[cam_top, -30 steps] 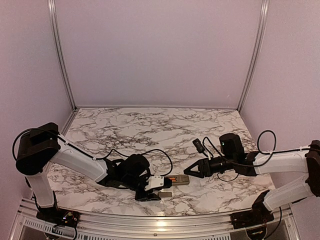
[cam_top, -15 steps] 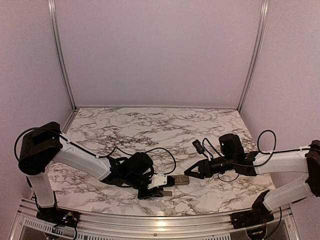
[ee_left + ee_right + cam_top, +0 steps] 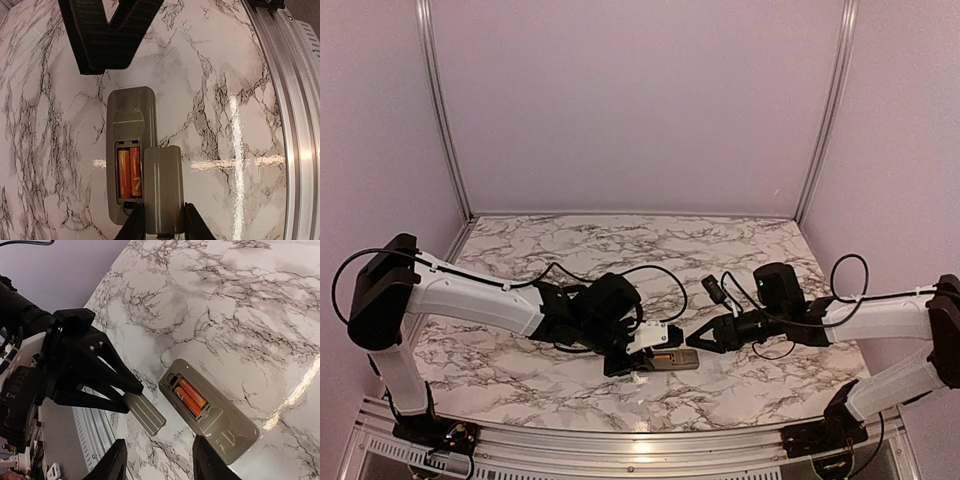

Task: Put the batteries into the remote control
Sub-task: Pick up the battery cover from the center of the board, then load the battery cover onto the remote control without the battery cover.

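2 orange batts (image 3: 130,171) in grey remote (image 3: 131,107) recess

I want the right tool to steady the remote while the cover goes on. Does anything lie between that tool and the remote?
Nothing visible does. The open right tool faces the remote across bare marble table. The grey cover, held by the left tool, is at the remote's side, off that path.

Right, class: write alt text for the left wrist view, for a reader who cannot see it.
A grey remote control lies back-up on a marble table, two orange batteries side by side in its open recess. The left gripper holds a loose grey cover plate beside that recess.
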Controlling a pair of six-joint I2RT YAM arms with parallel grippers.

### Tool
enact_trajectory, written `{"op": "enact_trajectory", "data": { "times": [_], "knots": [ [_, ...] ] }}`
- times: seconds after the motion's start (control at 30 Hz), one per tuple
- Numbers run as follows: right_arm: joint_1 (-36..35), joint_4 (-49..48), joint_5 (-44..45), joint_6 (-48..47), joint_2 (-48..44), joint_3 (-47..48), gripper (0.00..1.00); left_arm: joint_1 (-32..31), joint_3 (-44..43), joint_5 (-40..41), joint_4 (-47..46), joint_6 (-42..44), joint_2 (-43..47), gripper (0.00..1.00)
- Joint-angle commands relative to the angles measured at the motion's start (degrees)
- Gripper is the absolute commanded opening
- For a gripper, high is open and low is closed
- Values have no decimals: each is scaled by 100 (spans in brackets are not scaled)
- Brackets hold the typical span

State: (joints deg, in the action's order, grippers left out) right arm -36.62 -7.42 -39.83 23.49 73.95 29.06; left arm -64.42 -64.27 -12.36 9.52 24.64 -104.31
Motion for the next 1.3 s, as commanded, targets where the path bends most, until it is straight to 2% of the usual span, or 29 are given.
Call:
{"op": "enact_trajectory", "data": {
  "times": [0.0, 0.23, 0.57, 0.67, 0.8, 0.9, 1.13, 1.27],
  "knots": [
    [164, 43, 29, 34, 145, 170, 43, 50, -294, 239, 668, -20, -92, 17],
    [671, -150, -370, 237, 171, -35, 42, 110, -737, 351, 955, 41, -415, 17],
    [705, -189, -507, 257, 223, -58, 47, 249, -1168, 278, 1195, 166, -821, 17],
    [701, -210, -535, 261, 240, -58, 53, 246, -1238, 296, 1239, 194, -885, 17],
    [701, -223, -556, 267, 266, -71, 68, 246, -1286, 243, 1228, 210, -915, 17],
    [700, -245, -561, 275, 268, -89, 72, 246, -1297, 190, 1206, 215, -907, 17],
    [700, -248, -556, 283, 277, -93, 73, 246, -1415, 165, 1266, 239, -1025, 17],
    [699, -220, -553, 265, 288, -93, 65, 246, -1456, 157, 1252, 234, -1094, 17]
  ]
}}
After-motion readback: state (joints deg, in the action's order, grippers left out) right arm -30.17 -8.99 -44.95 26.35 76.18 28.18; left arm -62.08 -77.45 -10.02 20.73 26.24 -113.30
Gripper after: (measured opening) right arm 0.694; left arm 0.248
